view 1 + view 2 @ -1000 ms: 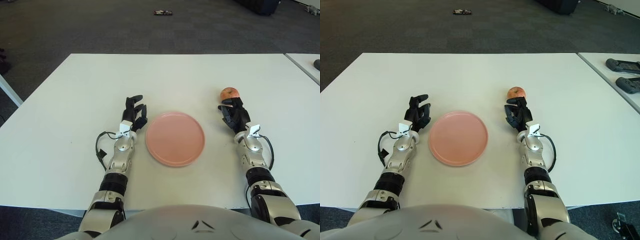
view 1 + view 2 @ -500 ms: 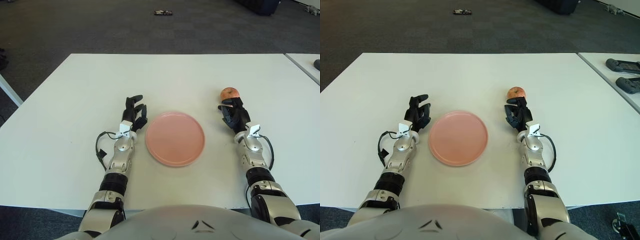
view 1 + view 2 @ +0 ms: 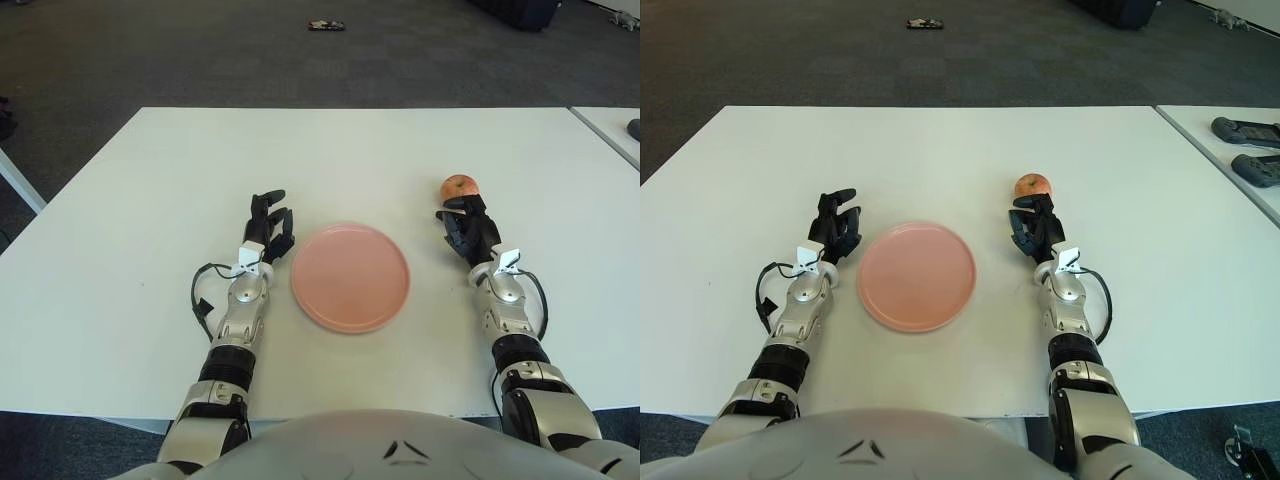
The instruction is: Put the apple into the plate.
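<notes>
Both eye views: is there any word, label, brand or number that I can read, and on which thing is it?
None: no readable text on the pink plate, the apple, the white table or the arms.
White tags near each wrist: blank or unreadable.

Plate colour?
Plain pink plate, no pattern; clearest in the left eye view.

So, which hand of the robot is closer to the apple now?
Right. The right hand sits just in front of the apple, fingers almost at it. The left hand rests beside the pink plate, on its left side.
</notes>
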{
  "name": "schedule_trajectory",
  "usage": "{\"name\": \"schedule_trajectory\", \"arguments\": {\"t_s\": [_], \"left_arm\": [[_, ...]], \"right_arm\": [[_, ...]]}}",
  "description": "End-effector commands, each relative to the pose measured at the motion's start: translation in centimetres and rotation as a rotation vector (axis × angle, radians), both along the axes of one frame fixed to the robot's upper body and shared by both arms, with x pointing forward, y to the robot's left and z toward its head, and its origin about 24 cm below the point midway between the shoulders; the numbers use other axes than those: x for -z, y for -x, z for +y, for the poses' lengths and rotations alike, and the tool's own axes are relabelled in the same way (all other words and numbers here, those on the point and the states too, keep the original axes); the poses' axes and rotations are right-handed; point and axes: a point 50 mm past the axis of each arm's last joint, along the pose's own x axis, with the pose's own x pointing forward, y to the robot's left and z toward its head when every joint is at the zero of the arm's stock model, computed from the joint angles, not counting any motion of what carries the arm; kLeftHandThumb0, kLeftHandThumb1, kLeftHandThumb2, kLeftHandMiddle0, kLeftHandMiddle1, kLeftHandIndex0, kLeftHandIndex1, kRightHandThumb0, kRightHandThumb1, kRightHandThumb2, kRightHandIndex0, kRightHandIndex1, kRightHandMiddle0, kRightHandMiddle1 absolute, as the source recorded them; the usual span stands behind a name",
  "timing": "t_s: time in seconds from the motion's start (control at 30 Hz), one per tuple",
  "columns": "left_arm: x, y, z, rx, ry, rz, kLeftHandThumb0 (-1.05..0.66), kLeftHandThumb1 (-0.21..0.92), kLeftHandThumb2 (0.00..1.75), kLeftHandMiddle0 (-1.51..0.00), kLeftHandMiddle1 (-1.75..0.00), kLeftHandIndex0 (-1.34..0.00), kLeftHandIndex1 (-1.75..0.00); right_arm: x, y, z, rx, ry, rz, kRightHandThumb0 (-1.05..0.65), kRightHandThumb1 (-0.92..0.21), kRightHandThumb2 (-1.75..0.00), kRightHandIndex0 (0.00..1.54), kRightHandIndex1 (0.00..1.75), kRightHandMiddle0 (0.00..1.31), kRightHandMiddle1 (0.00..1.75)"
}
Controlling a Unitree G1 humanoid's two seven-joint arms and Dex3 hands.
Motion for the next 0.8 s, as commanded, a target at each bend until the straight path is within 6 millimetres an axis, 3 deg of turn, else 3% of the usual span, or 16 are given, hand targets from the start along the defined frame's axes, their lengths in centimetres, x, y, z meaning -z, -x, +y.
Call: {"name": "schedule_trajectory", "arguments": {"t_s": [0.0, 0.77], "left_arm": [[1.43, 0.52, 0.02, -0.005, -0.012, 0.080, -0.77, 0.92, 0.60, -0.26, -0.75, -0.01, -1.22], [1.45, -0.08, -0.79, -0.012, -0.001, 0.078, -0.78, 0.92, 0.62, -0.27, -0.76, -0.03, -1.22]], "right_arm": [[2.53, 1.49, -0.04, 0.009, -0.019, 0.142, -0.35, -0.92, -0.47, 0.34, 1.23, 0.25, 1.69], [2.43, 1.08, -0.86, 0.012, -0.019, 0.150, -0.35, -0.92, -0.47, 0.34, 1.23, 0.25, 1.69]]}}
